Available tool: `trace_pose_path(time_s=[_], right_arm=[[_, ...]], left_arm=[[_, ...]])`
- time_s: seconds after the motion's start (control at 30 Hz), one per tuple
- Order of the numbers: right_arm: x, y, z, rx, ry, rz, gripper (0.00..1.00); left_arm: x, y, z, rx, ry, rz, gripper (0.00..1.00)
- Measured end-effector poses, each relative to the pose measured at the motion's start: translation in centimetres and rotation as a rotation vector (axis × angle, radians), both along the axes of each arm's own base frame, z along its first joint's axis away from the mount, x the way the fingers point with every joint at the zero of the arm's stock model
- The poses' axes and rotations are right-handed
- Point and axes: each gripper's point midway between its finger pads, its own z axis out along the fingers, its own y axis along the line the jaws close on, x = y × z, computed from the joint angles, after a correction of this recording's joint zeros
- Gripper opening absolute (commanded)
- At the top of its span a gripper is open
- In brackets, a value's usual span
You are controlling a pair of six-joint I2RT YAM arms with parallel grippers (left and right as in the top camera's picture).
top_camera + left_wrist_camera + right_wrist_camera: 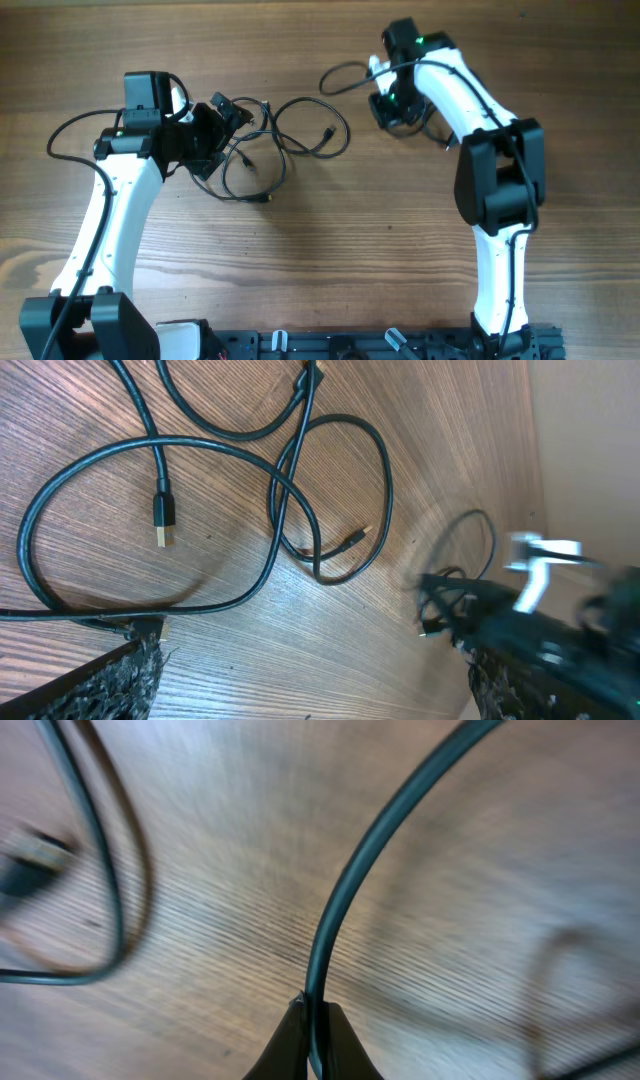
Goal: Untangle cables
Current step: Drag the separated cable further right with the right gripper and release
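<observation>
Overhead view: showing the cables (285,135) lying as loose overlapping loops on the wooden table (330,250), between the two arms and nearer the left one. Left gripper (222,128) sitting at the left edge of the loops; right gripper (390,100) sitting well apart to the right, with one strand arcing away from it toward the tangle.

Left wrist view: showing the fingers (120,680) spread apart at the frame's lower corners, with one cable (150,455) crossing close by the left finger; contact not determinable. Lying inside the large loop, a plug end (163,520); lying inside a smaller loop, a second small plug (357,540).

Right wrist view: showing the fingertips (290,1045) pressed together, clamping on a single cable (350,890) curving up and right. Background blurring.
</observation>
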Motion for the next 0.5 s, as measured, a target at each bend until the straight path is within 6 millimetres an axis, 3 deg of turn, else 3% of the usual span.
trace_pose_path(time_s=[0.07, 0.17, 0.2, 0.3, 0.43, 0.5], right_arm=[[1.2, -0.4, 2.9, 0.019, -0.058, -0.044, 0.04], [3.4, -2.0, 9.4, 0.068, -0.202, -0.144, 0.04], [4.4, -3.5, 13.7, 0.096, -0.306, -0.19, 0.04], [5.7, -7.6, 21.3, 0.151, -0.502, -0.322, 0.04], [6.0, -14.4, 28.8, 0.187, -0.717, -0.494, 0.04], [6.1, -18.1, 31.4, 0.189, -0.804, -0.582, 0.04]], left_arm=[[0.0, 0.0, 0.0, 0.0, 0.0, 0.0, 1.0], [0.0, 0.0, 0.0, 0.0, 0.0, 0.0, 1.0], [0.0, 0.0, 0.0, 0.0, 0.0, 0.0, 1.0], [0.0, 0.0, 0.0, 0.0, 0.0, 0.0, 1.0], [0.0, 0.0, 0.0, 0.0, 0.0, 0.0, 1.0], [0.0, 0.0, 0.0, 0.0, 0.0, 0.0, 1.0]])
